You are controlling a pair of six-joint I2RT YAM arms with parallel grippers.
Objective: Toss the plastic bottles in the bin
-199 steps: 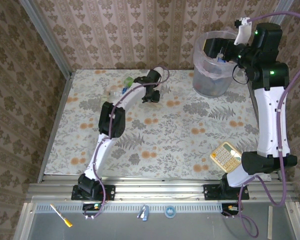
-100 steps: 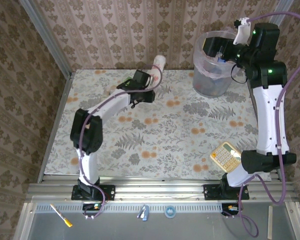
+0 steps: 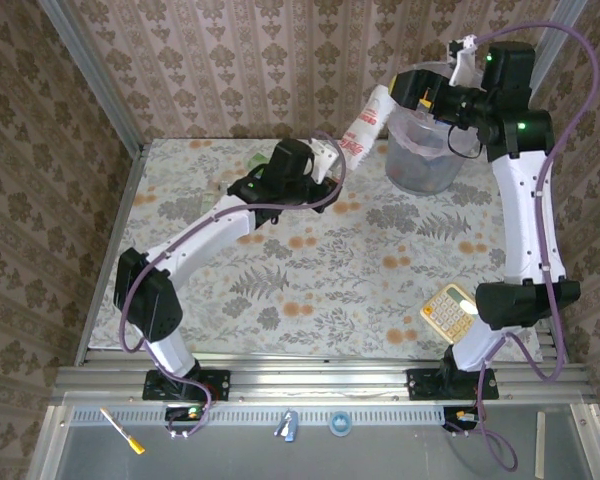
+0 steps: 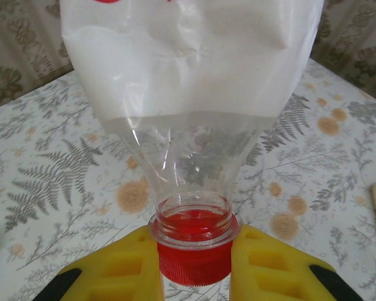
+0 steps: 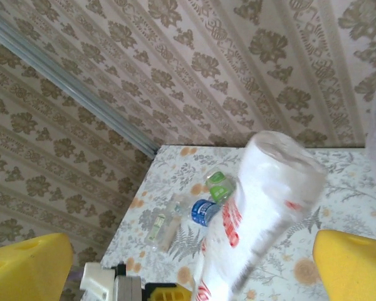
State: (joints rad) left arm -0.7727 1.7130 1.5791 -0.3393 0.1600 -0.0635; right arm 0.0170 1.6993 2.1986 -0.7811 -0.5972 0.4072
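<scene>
Left gripper (image 4: 194, 266) clamps red-capped bottle (image 3: 365, 125) — just short of bin (image 3: 420, 170) at 1 o'clock; right gripper (image 3: 417, 97) wide, empty; bottles (image 5: 204, 212) at 11 o'clock remain.

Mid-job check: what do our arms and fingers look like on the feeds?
The left arm and right arm are white tubular links with black joint housings. A purple cable runs along each, looping free beside the right one. Small green lights glow on the right arm. The left fingers are chunky yellow blocks with black insets; the right fingers look plain yellow.
</scene>
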